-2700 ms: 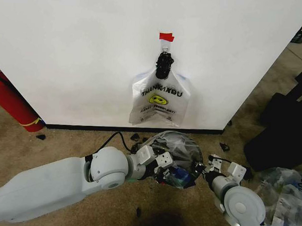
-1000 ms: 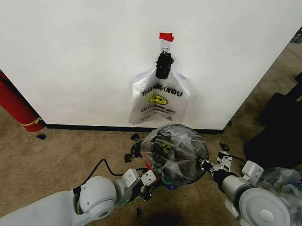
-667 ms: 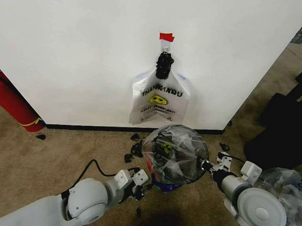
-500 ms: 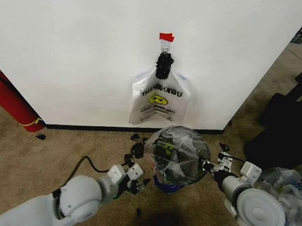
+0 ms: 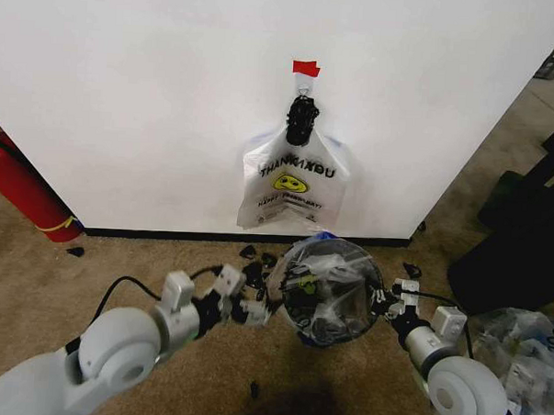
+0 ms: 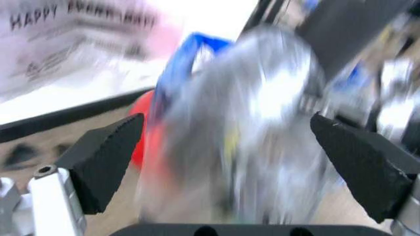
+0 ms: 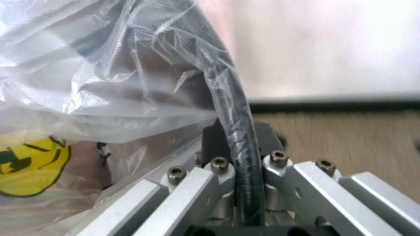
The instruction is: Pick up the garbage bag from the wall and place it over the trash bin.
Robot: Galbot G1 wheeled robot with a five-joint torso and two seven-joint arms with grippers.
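The garbage bag (image 5: 334, 279), thin and see-through, lies draped over the round trash bin; a blue handle (image 5: 324, 235) sticks up at its far side. In the left wrist view the bag (image 6: 262, 113) is blurred, with its blue handle (image 6: 187, 56) and something red beside it. My left gripper (image 5: 257, 305) (image 6: 226, 123) is open, just left of the bin, fingers wide apart and facing it. On the bin's right side, my right gripper (image 5: 383, 302) (image 7: 239, 164) is shut on the black rim (image 7: 233, 105) where the plastic (image 7: 118, 83) folds over it.
A white smiley bag (image 5: 294, 185) hangs on the wall above the bin. A red fire extinguisher (image 5: 20, 192) leans at the left. Black scraps (image 5: 255, 255) litter the carpet by the wall. A dark case (image 5: 519, 241) and a clear plastic heap (image 5: 528, 361) lie at the right.
My left arm has pulled back from under the bag's front and swung to the bin's left. The bag has settled lower over the bin. The right gripper has kept its hold.
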